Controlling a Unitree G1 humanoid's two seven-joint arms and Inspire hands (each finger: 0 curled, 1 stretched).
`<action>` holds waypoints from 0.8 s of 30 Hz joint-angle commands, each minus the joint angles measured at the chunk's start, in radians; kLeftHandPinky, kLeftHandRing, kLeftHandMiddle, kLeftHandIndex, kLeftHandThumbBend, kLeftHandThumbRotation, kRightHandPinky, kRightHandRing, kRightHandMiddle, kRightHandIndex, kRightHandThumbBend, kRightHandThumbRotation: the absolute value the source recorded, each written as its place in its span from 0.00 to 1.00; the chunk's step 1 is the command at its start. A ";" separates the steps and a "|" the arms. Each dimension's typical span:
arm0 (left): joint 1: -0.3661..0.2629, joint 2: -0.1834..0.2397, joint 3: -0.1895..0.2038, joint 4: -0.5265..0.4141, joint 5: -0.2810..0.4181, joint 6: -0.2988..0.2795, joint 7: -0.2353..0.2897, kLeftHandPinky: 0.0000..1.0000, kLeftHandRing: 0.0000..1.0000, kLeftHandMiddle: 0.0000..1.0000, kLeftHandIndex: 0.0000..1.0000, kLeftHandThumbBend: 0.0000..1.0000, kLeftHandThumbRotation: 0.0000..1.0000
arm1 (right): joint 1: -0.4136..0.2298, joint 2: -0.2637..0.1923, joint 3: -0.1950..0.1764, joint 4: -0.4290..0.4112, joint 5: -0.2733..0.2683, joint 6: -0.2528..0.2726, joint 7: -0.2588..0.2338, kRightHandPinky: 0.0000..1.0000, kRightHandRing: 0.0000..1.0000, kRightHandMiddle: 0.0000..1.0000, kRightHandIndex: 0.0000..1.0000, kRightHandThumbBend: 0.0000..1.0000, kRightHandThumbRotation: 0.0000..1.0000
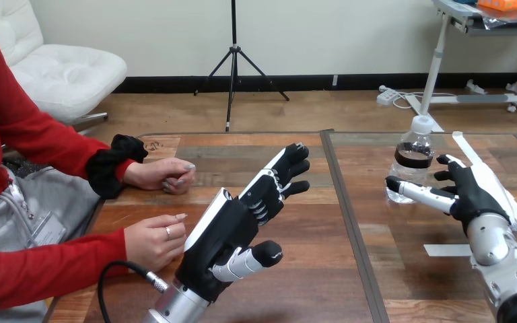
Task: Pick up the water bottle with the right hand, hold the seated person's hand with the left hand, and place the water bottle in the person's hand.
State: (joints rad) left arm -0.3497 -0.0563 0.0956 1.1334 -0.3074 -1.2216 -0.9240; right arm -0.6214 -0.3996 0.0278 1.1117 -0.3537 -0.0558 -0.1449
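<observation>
On the wooden table (350,282), at two o'clock, the clear plastic white-capped water bottle (414,158) stands upright. The right hand (470,194) beside it spreads its fingers, likely to grasp. The left hand (225,232), fingers straight, hovers by the person's hand (149,243) at nine.

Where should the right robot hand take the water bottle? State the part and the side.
Grip the water bottle round its middle, at the dark label band, from the view's right: it stands upright, round and even there, and the right robot hand is open on that side.
</observation>
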 commanded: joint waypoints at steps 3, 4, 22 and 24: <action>-0.050 -0.008 0.005 -0.035 -0.020 -0.006 -0.010 0.89 0.96 0.97 0.96 1.00 0.79 | -0.119 -0.011 0.012 0.023 0.005 -0.027 -0.024 0.63 0.78 0.86 0.94 1.00 0.58; -0.050 -0.008 0.005 -0.034 -0.018 -0.008 -0.008 0.89 0.96 0.97 0.96 1.00 0.79 | -0.122 -0.011 0.014 0.026 0.004 -0.028 -0.025 0.63 0.78 0.86 0.94 1.00 0.58; -0.049 -0.001 0.010 -0.035 -0.014 -0.018 0.001 0.88 0.95 0.97 0.96 1.00 0.80 | -0.180 -0.009 0.037 0.083 -0.001 -0.027 -0.020 0.64 0.79 0.86 0.93 1.00 0.60; -0.048 0.000 0.010 -0.036 -0.015 -0.018 0.001 0.88 0.95 0.97 0.96 1.00 0.80 | -0.185 -0.007 0.037 0.088 0.002 -0.029 -0.018 0.64 0.79 0.86 0.94 1.00 0.60</action>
State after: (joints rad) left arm -0.3497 -0.0547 0.0966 1.1331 -0.3073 -1.2248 -0.9300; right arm -0.7013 -0.3994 0.0573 1.1961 -0.3552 -0.0585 -0.1525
